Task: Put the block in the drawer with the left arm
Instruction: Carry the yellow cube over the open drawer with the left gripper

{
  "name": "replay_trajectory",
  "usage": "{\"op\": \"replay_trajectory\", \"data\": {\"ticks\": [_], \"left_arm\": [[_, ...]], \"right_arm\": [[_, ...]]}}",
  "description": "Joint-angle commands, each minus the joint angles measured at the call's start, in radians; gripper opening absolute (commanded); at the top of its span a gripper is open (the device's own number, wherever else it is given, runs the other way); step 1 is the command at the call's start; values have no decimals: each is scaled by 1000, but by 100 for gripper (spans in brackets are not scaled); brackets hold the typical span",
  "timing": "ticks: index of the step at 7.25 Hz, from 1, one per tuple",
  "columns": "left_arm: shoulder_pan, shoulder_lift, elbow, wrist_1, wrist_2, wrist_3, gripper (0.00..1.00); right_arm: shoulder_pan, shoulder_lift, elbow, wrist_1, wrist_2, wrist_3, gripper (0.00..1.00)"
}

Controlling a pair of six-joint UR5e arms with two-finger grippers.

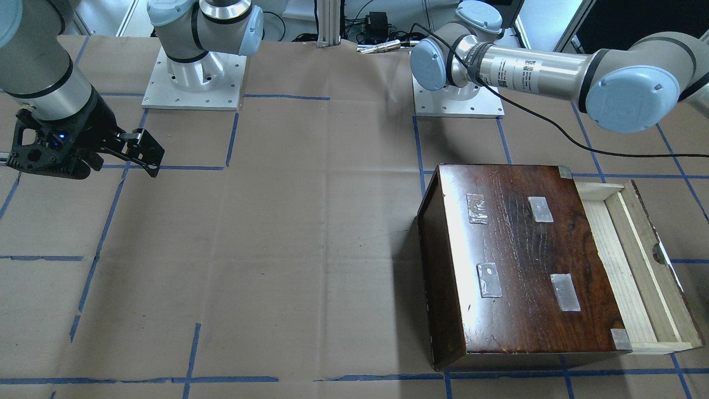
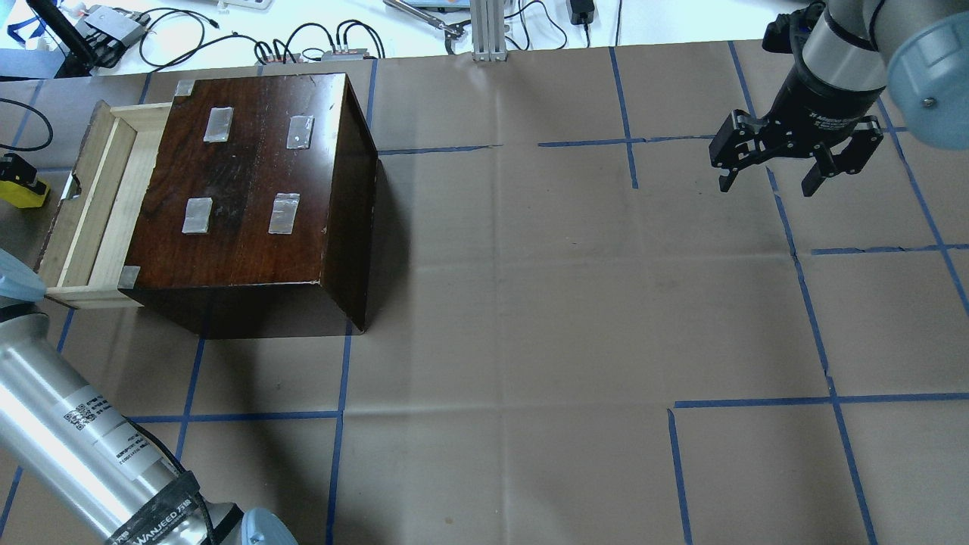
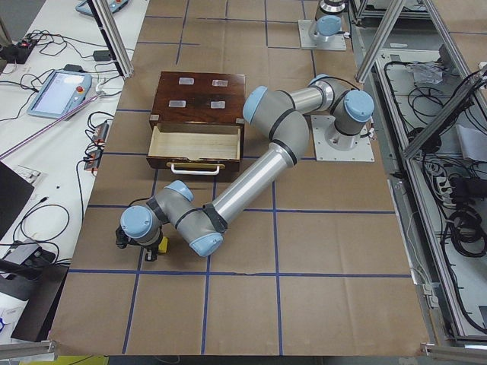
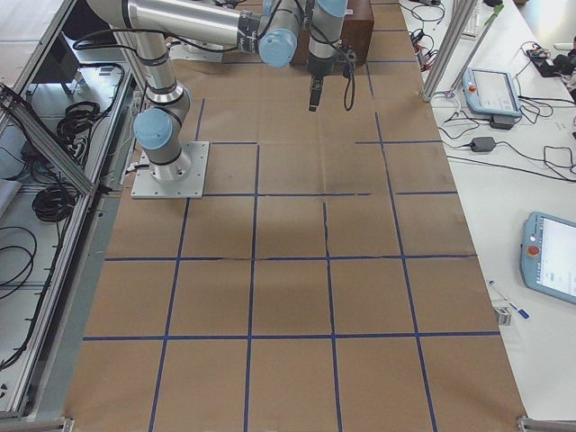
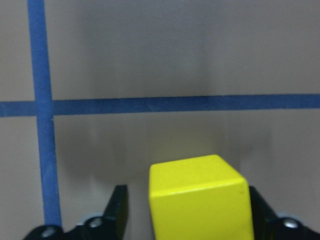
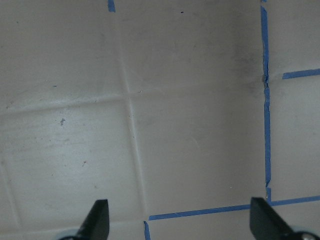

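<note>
The yellow block (image 5: 200, 200) sits on the brown paper between the fingers of my left gripper (image 5: 187, 215). The jaws are open: there is a gap on the block's left side, and the right finger is at its edge. In the exterior left view the left gripper (image 3: 144, 247) and block (image 3: 157, 243) are low over the table, well out beyond the drawer's front. The drawer (image 2: 91, 197) is pulled out of the dark-brown box (image 2: 250, 174) and looks empty. My right gripper (image 2: 766, 188) hangs open and empty, far from the box.
The left arm's long link (image 3: 251, 182) stretches past the box's side. Cables, a tablet (image 3: 57, 90) and other gear lie on the white bench beyond the table's edge. Blue tape lines (image 2: 341, 416) cross the brown paper.
</note>
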Motion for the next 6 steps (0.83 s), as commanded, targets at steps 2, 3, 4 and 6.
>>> {"op": "replay_trajectory", "data": {"ticks": [2, 3, 4, 6], "left_arm": [[3, 122, -24, -64, 2, 26, 34], [4, 195, -40, -134, 4, 36, 34], [4, 264, -105, -174, 6, 32, 33], [-1, 439, -378, -109, 7, 21, 33]], "right_arm": [[0, 0, 0, 0, 0, 0, 100], [0, 0, 0, 0, 0, 0, 100], [0, 0, 1, 0, 0, 0, 100], [0, 0, 1, 0, 0, 0, 100]]}}
